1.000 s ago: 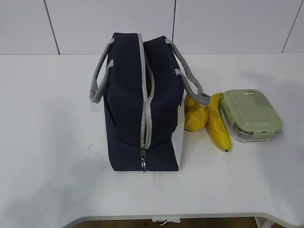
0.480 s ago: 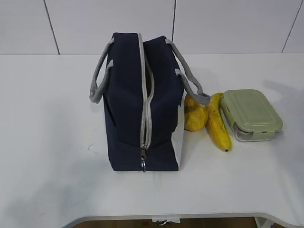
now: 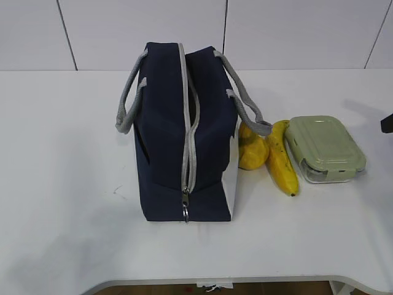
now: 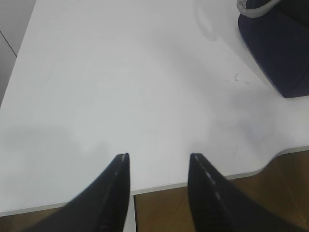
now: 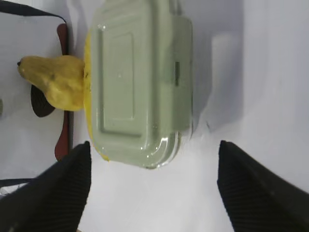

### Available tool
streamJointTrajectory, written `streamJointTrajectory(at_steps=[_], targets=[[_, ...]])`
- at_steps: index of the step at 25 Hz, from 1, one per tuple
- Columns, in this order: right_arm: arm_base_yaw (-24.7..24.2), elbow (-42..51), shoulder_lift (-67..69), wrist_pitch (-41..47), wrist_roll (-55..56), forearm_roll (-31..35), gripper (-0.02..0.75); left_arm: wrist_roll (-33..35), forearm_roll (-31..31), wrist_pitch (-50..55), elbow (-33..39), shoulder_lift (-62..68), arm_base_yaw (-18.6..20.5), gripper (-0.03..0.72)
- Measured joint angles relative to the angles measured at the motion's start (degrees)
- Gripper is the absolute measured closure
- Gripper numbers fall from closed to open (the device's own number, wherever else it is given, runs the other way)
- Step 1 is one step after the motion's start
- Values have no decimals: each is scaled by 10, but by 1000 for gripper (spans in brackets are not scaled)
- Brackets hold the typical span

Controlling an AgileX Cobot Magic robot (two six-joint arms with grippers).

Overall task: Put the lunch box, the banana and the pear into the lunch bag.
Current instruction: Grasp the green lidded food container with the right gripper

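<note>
The navy lunch bag point(image 3: 184, 135) stands mid-table, its ring pull point(image 3: 185, 210) hanging at the near end and its top gaping slightly. To its right lie the pear point(image 3: 252, 152), the banana point(image 3: 281, 165) and the green-lidded lunch box point(image 3: 324, 147), side by side. My right gripper point(image 5: 153, 150) is open wide and empty, just short of the lunch box point(image 5: 140, 77), with the pear point(image 5: 58, 84) beyond the box's left side. A dark part of the right arm point(image 3: 387, 123) shows at the exterior view's right edge. My left gripper point(image 4: 158, 159) is open and empty over the table's front edge.
The white table point(image 3: 61, 184) ends at a curved front edge point(image 4: 203, 182) with brown floor below. A corner of the bag point(image 4: 280, 53) and a grey handle point(image 4: 256, 7) show at the left wrist view's top right. A tiled wall point(image 3: 295, 31) stands behind.
A dark part of the right arm has come into the exterior view at the right edge. The bag, fruit and lunch box have not moved.
</note>
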Motion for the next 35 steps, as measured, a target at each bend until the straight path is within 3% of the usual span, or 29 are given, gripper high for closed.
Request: streamJointTrajectory(at_steps=[11,28,35], targets=[[1,-75,124,1,-64,68,116,0,0,0,0,0,0,381],[19,-82,167,0,-117,118,136,0,0,0,0,0,0,381],[48,-82,189,-1,-121,127,137,0,0,-1,0,0,0,381]])
